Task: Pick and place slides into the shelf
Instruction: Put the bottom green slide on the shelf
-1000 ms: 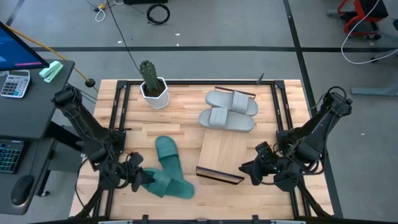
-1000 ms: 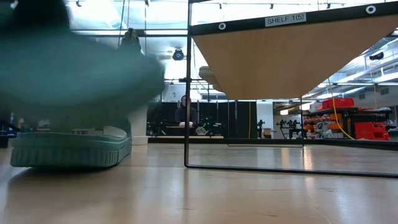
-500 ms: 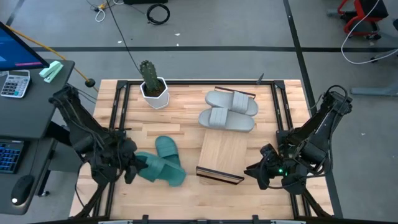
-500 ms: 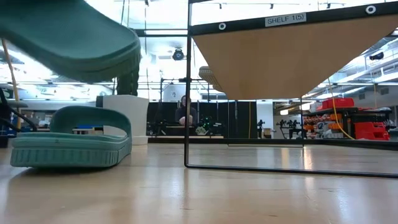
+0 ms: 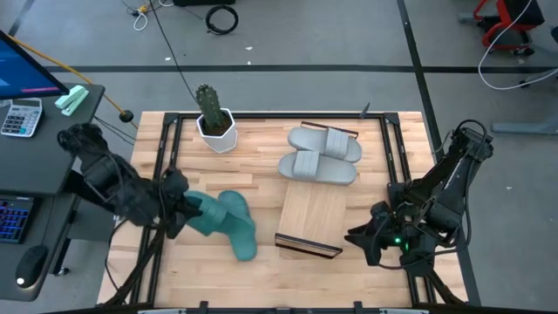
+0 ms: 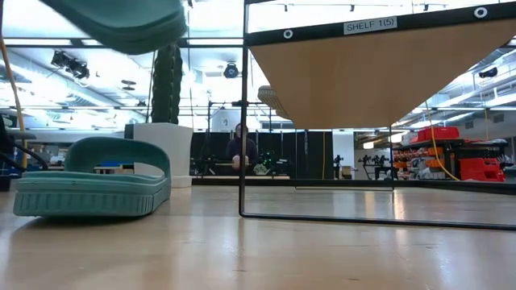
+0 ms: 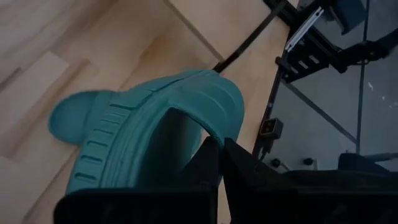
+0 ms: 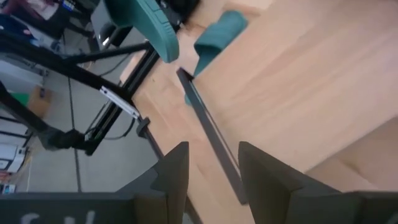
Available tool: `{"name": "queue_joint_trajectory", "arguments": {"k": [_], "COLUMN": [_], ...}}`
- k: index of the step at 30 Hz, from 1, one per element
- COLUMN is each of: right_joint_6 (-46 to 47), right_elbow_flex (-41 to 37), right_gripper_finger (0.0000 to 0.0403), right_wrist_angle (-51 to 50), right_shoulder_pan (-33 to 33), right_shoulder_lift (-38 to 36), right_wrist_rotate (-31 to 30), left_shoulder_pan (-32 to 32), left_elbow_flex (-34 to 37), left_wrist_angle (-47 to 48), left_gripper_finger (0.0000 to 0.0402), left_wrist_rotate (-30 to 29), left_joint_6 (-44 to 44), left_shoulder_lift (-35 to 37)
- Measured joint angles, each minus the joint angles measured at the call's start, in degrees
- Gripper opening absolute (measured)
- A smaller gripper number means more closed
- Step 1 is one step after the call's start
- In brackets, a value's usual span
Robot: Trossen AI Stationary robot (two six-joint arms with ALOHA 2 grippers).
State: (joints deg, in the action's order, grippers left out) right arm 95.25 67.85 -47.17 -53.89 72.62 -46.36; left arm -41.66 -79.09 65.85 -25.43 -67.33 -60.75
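Note:
My left gripper (image 5: pixel 180 211) is shut on one teal slide (image 5: pixel 207 216) and holds it over the table's near left part. In the low view this slide (image 6: pixel 121 18) hangs high above the table. The second teal slide (image 5: pixel 241 228) lies sole-down on the table (image 6: pixel 89 184) beside it. Two light grey slides (image 5: pixel 323 144) (image 5: pixel 316 167) lie side by side on the shelf's far end. The shelf (image 5: pixel 312 215) stands mid-table on its thin dark frame (image 6: pixel 242 121). My right gripper (image 5: pixel 366 239) waits open off the shelf's near right corner (image 8: pixel 214 177). My left gripper pinches the teal slide by the edge of its arched strap (image 7: pixel 210 127) between its two fingers (image 7: pixel 244 171). The fingers come from the table's left, slanting down. The slide is lifted clear of the table, its length pointing away from the gripper toward the shelf.
A white pot with a cactus (image 5: pixel 214 122) stands at the table's far left. Dark rails (image 5: pixel 167 148) run along the table's left and right sides. A desk with a calculator (image 5: pixel 19 115) sits off the left edge. Bare wood shows in front of the shelf.
My left gripper has risen and drawn back toward the table's far left, still shut. The teal slide it holds has come off the table and now hangs clear above the other teal slide, which has stayed where it was.

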Motion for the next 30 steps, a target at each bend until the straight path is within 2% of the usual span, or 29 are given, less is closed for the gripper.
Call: {"name": "queue_joint_trajectory", "arguments": {"k": [4,15,22,30], "right_joint_6": [-0.8,0.5,-2.5,-4.0], "right_elbow_flex": [0.0,0.0,0.0,0.0], "right_gripper_finger": [0.0146,0.0146,0.0146,0.0146], "right_wrist_angle": [-0.7,-5.4,-5.6,-9.0], "right_shoulder_pan": [0.0,0.0,0.0,0.1], "right_shoulder_lift": [0.0,-2.0,-4.2,-4.6], "right_wrist_rotate": [-2.0,-2.4,-3.4,-5.0], "left_shoulder_pan": [5.2,19.7,28.2,35.7], "left_elbow_flex": [-3.1,-12.5,-24.3,-33.2], "left_wrist_angle": [0.1,0.8,11.0,15.9], "left_gripper_finger": [0.001,0.001,0.001,0.001], "left_wrist_rotate": [3.4,16.5,21.3,30.7], "left_joint_6": [6.5,26.0,37.2,49.1], "left_shoulder_lift": [-1.2,-7.2,-13.1,-21.0]}}
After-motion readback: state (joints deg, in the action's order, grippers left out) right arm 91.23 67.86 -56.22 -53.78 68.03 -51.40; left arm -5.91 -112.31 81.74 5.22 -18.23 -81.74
